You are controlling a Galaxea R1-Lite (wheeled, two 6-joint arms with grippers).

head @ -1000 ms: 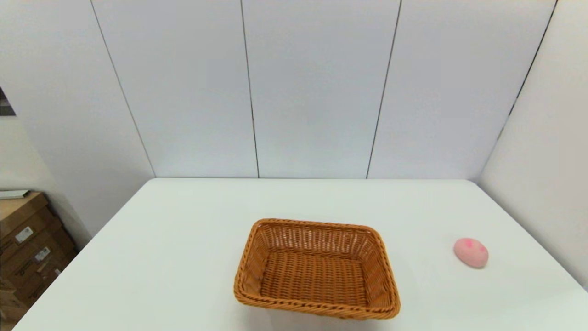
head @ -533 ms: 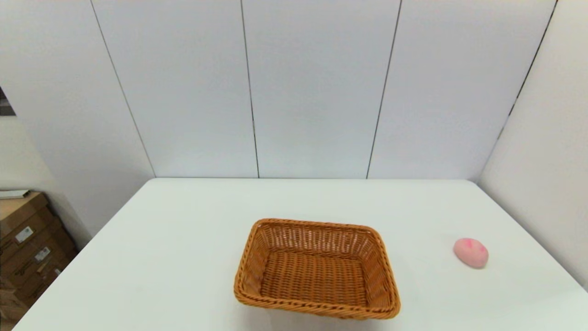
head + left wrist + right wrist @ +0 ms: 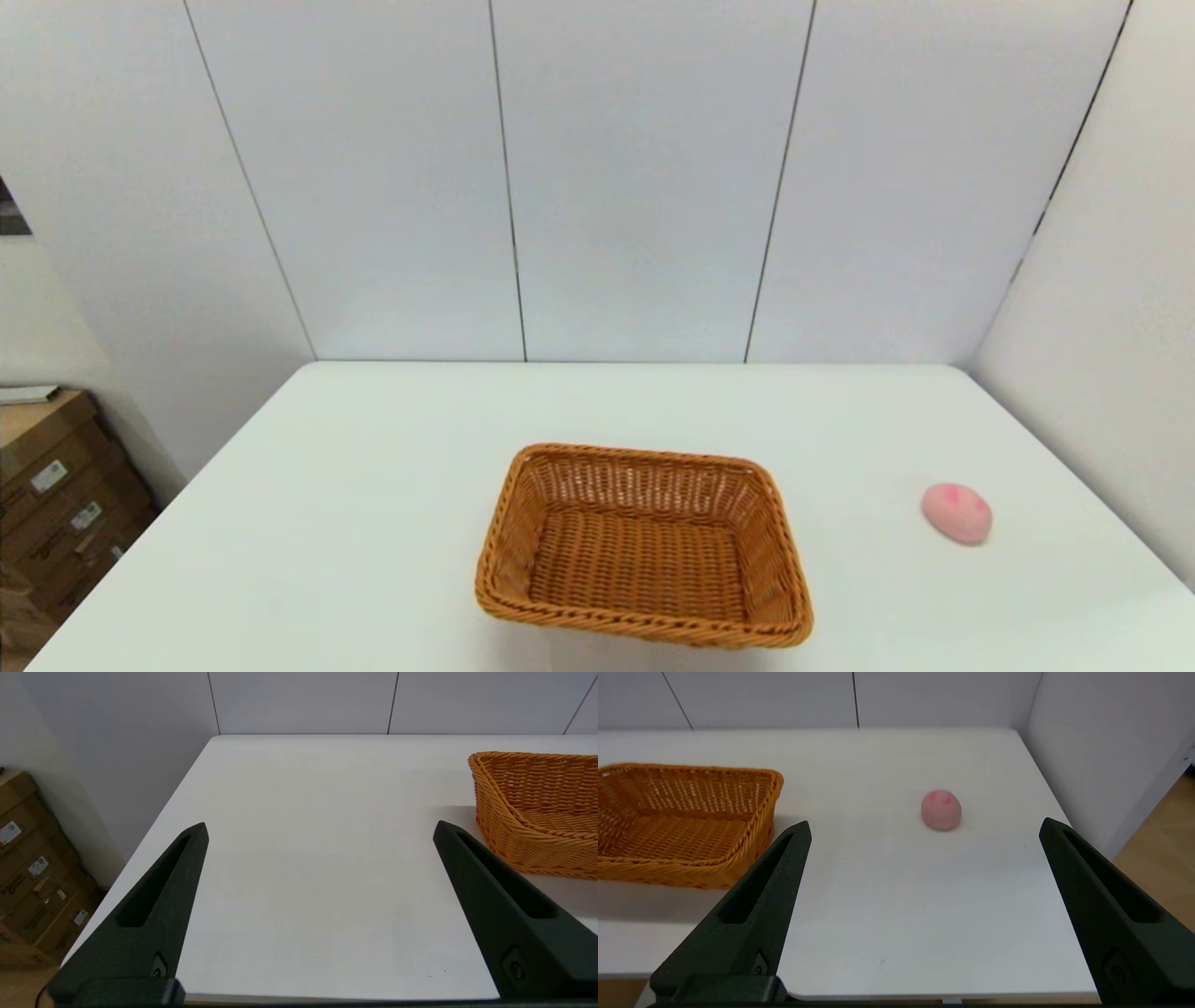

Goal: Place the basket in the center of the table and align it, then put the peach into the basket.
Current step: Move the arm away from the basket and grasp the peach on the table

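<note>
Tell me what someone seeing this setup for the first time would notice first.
The orange-brown woven basket stands out most, sitting empty near the front middle of the white table, turned slightly askew. Next comes the small pink peach, alone on the table well off to the basket's right. Both claws are open at the near edge and touch nothing: the left claw beside the basket, the right claw facing the peach.

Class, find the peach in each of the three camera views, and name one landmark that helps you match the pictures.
Head view: the peach lies on the table's right side, apart from the basket.
Left wrist view: not in it.
Right wrist view: the peach sits beyond the open right gripper.
Shared landmark: the basket.
</note>
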